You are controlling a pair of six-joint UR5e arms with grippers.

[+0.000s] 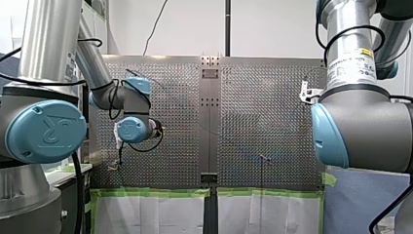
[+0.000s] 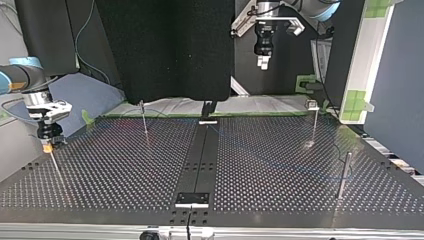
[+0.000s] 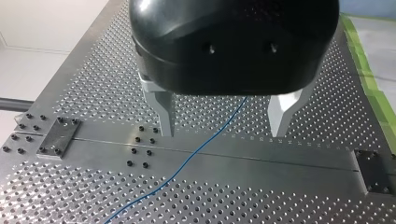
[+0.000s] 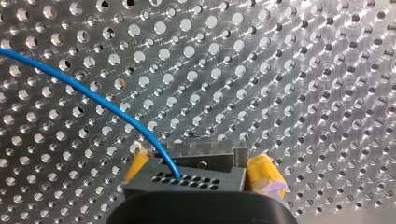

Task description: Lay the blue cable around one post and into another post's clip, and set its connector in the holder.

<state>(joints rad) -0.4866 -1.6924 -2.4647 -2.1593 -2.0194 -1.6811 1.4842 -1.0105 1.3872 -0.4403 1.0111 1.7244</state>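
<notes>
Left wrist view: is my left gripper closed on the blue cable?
No, my left gripper has its metal fingers standing wide apart, and the blue cable runs between them touching neither.

A white wall (image 1: 272, 24) rises beyond the far edge of the perforated table (image 1: 263, 97); a black pole (image 1: 227, 27) runs up it at the middle; green tape (image 1: 151, 192) lines the table's near edge in the front view, with white sheeting (image 1: 151, 214) below it; in the top view a black cloth (image 2: 165, 45) hangs past that taped edge; a grey-blue panel (image 2: 400, 75) stands off the right edge.
</notes>
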